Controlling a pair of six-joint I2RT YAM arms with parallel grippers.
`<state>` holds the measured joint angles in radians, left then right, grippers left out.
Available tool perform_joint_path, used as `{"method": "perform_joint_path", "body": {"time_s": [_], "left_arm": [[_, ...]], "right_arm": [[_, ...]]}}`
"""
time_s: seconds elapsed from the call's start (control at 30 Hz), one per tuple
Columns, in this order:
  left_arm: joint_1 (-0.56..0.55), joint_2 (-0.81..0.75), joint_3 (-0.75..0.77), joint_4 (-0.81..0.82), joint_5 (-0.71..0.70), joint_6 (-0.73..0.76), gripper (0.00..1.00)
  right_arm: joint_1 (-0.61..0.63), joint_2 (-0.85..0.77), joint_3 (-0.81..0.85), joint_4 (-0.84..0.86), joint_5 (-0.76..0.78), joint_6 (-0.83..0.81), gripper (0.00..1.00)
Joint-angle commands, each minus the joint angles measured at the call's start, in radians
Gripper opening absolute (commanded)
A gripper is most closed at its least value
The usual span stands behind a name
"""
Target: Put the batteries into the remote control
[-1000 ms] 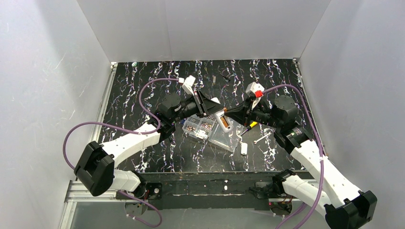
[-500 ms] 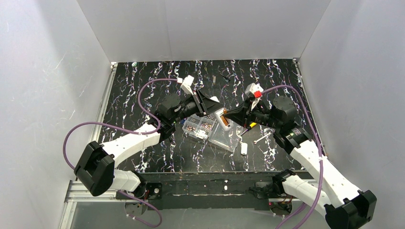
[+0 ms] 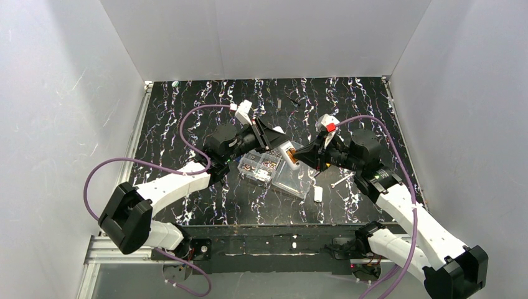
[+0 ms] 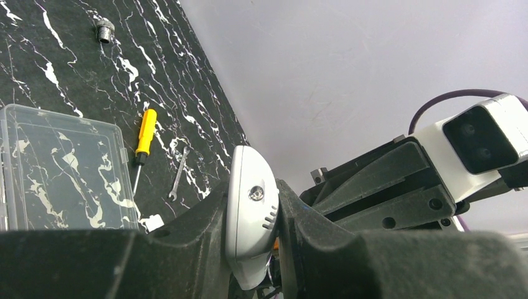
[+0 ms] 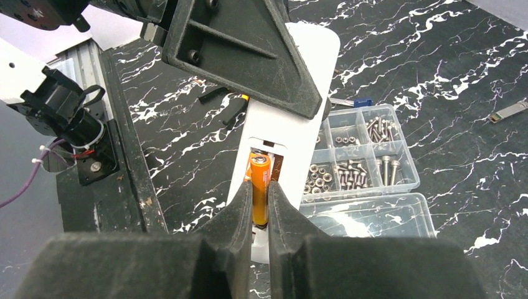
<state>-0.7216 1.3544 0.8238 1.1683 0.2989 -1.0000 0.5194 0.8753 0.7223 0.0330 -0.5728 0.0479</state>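
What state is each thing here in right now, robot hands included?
Remote control: held in the air, battery recess uncovered.
Battery: pinched, at the recess.
Left gripper: shut on the remote control.
Right gripper: shut on the battery.
Screw box: lid open.
Screwdriver: lying flat.

battery [image 5: 259, 180]: we see it plain orange.
remote control [image 5: 292, 121]: we find its shell white.
table [image 5: 436, 50]: we see black, veined with white like marble.
screw box [image 5: 367, 221]: we see clear plastic, silver screws inside.
screwdriver [image 4: 146, 132]: we note a yellow handle.
cables [image 4: 457, 94]: we see purple.
right gripper [image 5: 260, 208]: we see black fingers.
walls [image 3: 261, 37]: we see pale grey.
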Motion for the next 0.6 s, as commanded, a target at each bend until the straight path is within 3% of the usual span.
{"method": "perform_joint_path", "body": {"time_s": [0.0, 0.57], "left_arm": [[-0.003, -0.017, 0.011, 0.15, 0.018, -0.037, 0.0], [-0.003, 0.018, 0.009, 0.201, 0.016, -0.09, 0.0]], "right_arm": [[0.005, 0.008, -0.014, 0.0, 0.036, -0.034, 0.18], [0.005, 0.016, -0.03, 0.027, 0.069, -0.045, 0.36]]}}
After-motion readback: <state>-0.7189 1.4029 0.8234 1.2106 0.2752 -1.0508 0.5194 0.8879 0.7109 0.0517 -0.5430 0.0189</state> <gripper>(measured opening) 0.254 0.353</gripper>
